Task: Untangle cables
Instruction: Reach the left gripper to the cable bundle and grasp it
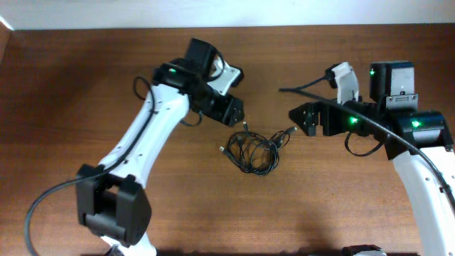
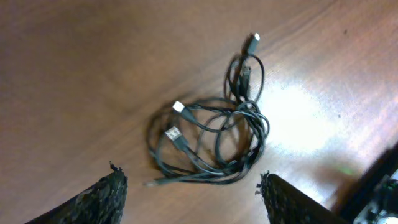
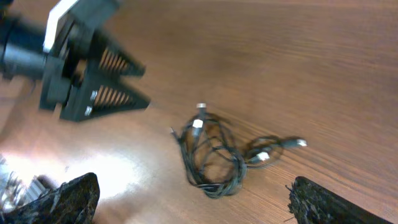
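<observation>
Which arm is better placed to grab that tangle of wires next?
Probably the left arm: its open jaws frame the tangled thin black cables squarely; the right arm's sit beside one stray plug end.

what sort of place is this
Likely a robot lab bench: a white left robot arm and matching right arm flank tangled thin black cables on a brown wooden table.

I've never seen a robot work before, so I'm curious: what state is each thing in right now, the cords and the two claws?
cables: one tangled bundle, lying on the wooden table, not gripped.
left gripper: open, holding nothing, close beside the bundle.
right gripper: open, holding nothing, on the bundle's other side.
</observation>
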Action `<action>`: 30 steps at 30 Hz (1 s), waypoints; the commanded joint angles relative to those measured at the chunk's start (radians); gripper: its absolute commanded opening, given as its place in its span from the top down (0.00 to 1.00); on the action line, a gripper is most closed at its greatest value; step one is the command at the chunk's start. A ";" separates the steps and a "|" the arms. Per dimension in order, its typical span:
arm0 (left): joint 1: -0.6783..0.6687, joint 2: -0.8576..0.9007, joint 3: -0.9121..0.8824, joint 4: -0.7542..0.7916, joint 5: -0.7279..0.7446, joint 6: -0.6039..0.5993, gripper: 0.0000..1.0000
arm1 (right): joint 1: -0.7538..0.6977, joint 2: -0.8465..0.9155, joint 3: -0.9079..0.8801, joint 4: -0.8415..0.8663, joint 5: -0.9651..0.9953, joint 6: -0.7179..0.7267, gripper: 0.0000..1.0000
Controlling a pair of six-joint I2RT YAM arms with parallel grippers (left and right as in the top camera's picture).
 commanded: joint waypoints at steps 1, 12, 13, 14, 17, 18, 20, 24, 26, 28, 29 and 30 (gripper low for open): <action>-0.091 0.026 0.017 -0.023 -0.023 -0.058 0.37 | -0.119 -0.001 0.020 0.007 0.185 0.203 0.01; -0.475 0.232 -0.030 0.130 -0.376 -0.362 0.72 | -0.284 0.012 0.017 -0.010 0.190 0.206 0.01; -0.491 0.255 -0.030 0.132 -0.420 -0.407 0.74 | -0.284 0.018 0.017 -0.019 0.191 0.201 0.01; -0.500 0.271 -0.030 0.132 -0.454 -0.433 0.74 | -0.284 0.023 0.017 -0.026 0.191 0.201 0.01; -0.511 0.316 -0.030 0.149 -0.480 -0.451 0.70 | -0.284 0.045 0.016 -0.049 0.193 0.175 0.02; -0.511 0.322 -0.030 0.150 -0.480 -0.451 0.70 | -0.284 0.055 0.015 -0.055 0.193 0.175 0.01; -0.511 0.336 -0.030 0.158 -0.479 -0.451 0.68 | -0.283 0.074 0.015 -0.062 0.193 0.176 0.01; -0.512 0.351 -0.030 0.172 -0.473 -0.451 0.66 | -0.283 0.090 0.015 -0.065 0.193 0.175 0.01; -0.518 0.354 -0.030 0.176 -0.468 -0.451 0.66 | -0.283 0.090 0.015 -0.066 0.193 0.175 0.01; -0.523 0.365 -0.030 0.175 -0.475 -0.451 0.72 | -0.283 0.090 0.015 -0.066 0.193 0.175 0.01; -0.523 0.365 -0.030 0.176 -0.475 -0.451 0.81 | -0.283 0.090 0.015 -0.066 0.193 0.175 0.01; -0.522 0.364 -0.029 0.179 -0.475 -0.451 0.96 | -0.283 0.090 0.015 -0.066 0.193 0.175 0.01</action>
